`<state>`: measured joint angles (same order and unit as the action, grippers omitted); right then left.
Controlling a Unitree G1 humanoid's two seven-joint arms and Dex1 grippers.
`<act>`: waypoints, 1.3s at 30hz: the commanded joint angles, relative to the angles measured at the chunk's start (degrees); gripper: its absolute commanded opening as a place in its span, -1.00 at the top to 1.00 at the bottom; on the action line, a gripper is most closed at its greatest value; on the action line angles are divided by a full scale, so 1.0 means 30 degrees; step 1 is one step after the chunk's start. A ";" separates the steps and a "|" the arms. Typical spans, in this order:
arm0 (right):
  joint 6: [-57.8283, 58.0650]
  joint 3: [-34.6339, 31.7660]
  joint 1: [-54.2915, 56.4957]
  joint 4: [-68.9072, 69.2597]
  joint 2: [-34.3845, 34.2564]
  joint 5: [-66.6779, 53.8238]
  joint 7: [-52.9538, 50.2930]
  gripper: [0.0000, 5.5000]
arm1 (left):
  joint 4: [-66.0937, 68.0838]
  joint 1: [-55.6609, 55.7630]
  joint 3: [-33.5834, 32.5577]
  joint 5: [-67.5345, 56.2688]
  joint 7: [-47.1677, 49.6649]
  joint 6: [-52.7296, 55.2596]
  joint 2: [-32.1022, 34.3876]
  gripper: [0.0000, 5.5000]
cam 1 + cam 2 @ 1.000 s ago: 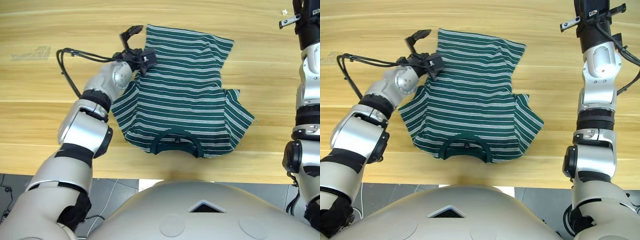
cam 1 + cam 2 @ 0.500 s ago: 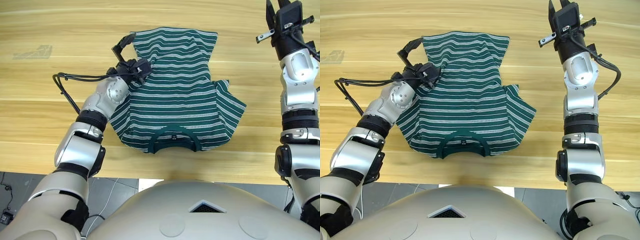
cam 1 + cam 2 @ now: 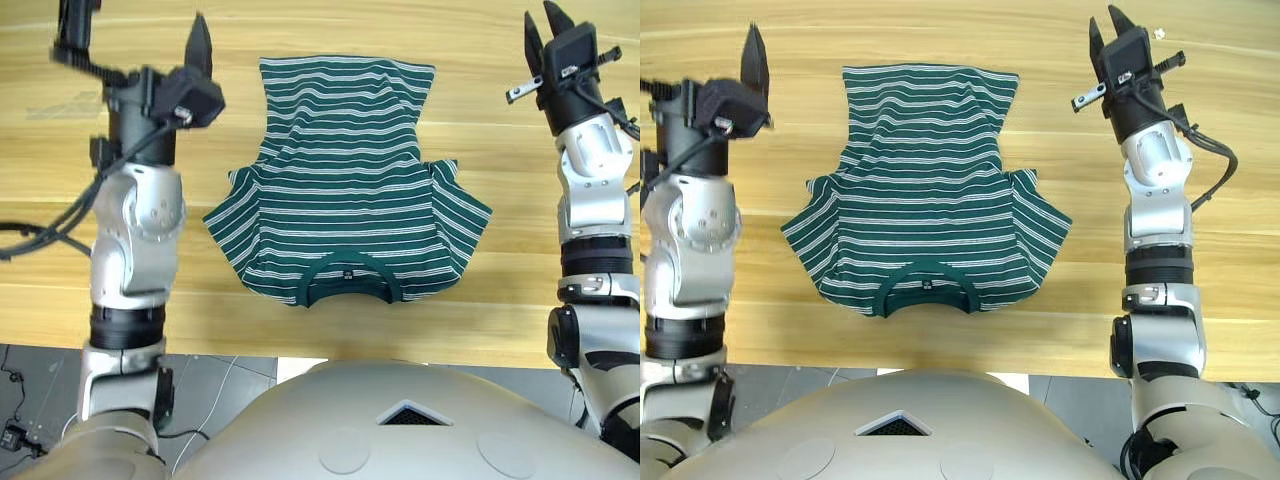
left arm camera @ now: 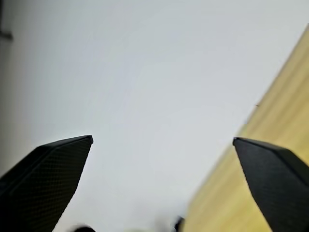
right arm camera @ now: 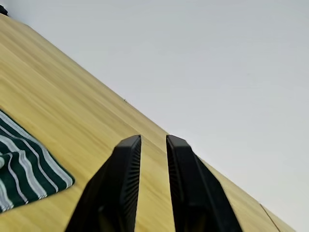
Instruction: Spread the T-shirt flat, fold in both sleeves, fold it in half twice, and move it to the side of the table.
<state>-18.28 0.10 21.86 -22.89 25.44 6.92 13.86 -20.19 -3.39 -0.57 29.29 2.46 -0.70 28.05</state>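
Lying mostly spread on the wooden table [image 3: 500, 290], centre, in front of the robot: green T-shirt [image 3: 345, 190] w/ thin white stripes. Collar [image 3: 345, 283] nearest the robot, close to the near table edge; hem [image 3: 348, 66] at the far end. Body narrower toward the hem than at the shoulders, w/ a few creases running diag. across it. Left sleeve [image 3: 228, 208] and right sleeve [image 3: 463, 205] both out to the sides, not yet folded in, flat on the wood. Raised off the table to the shirt's left, well apart from the cloth, roughly level w/ the hem: left gripper [image 4: 162, 140], dark textured fingers [image 4: 53, 169] pointing away from the robot, spread wide, nothing between them but wall and a strip of table beyond. Raised likewise on the right, past the right sleeve and clear of the fabric: right gripper [image 3: 1103, 17], fingers only narrowly parted, a slim gap running down their length, nothing held. A corner [image 5: 34, 174] of the shirt in the right wrist view, flat on the wood, apart from the fingers. Small white speck [image 3: 1157, 33] on the far table, showing just beside the right gripper, too small to name – poss. a scrap of paper or tape. Table top in pale planks, grain running left-right. Plain white wall [image 5: 217, 58] beyond the table's far edge. Dark grey floor [image 3: 40, 370] below the near edge.
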 commanded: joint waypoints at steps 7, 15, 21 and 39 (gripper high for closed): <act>0.2194 -0.1478 -0.2656 0.5035 0.0753 -0.0771 0.0554 0.65 | -0.5404 -1.2890 -0.0963 -1.2585 -0.1659 0.0422 -0.7473 -0.96; 0.3081 -0.1828 -0.3265 0.6690 0.0983 -0.0794 0.0802 0.65 | -0.3804 -1.4540 -0.0730 -1.9672 -0.2125 0.5351 -0.9458 -0.96; 0.3242 -0.2160 -0.4216 0.7348 0.1006 -0.0690 0.0601 0.65 | -0.1983 -1.2181 -0.1210 -2.0006 -0.1685 0.7259 -0.9259 -0.96; 0.3196 -0.1941 -0.4930 0.7274 0.0658 -0.0322 0.0437 0.65 | 0.1449 -0.8855 -0.2889 -1.8425 -0.1346 0.6760 -0.9190 -0.02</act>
<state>-9.02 -6.08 7.56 -1.03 27.64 5.53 15.25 -19.03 -28.02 -9.65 -27.37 -2.73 18.16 1.22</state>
